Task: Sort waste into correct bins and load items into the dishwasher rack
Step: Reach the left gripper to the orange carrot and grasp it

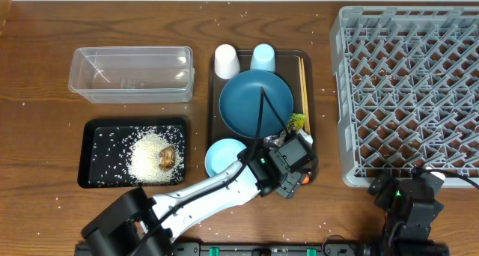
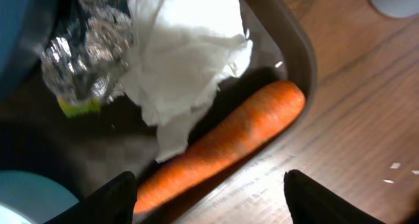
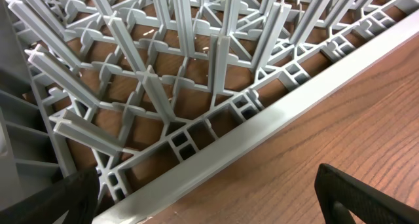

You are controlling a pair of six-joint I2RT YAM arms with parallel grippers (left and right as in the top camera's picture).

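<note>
Overhead | black tray [image 1: 93,168]: rice [image 1: 144,160], brown lump [image 1: 168,157] | brown tray [image 1: 212,99]: blue plate [image 1: 251,100], bowl [image 1: 223,157]

White tubular left arm [image 1: 206,190], black joints [image 1: 126,215], thin black cable [image 1: 260,121], left of the grey lattice plastic crate [image 1: 408,84]; black right arm [image 1: 410,207] below it.

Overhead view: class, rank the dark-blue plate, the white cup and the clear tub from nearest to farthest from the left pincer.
1. dark-blue plate: just beyond the left pincer, slightly to its left.
2. white cup: farther back, past the plate's left edge.
3. clear tub: farthest, well off to the left.
</note>
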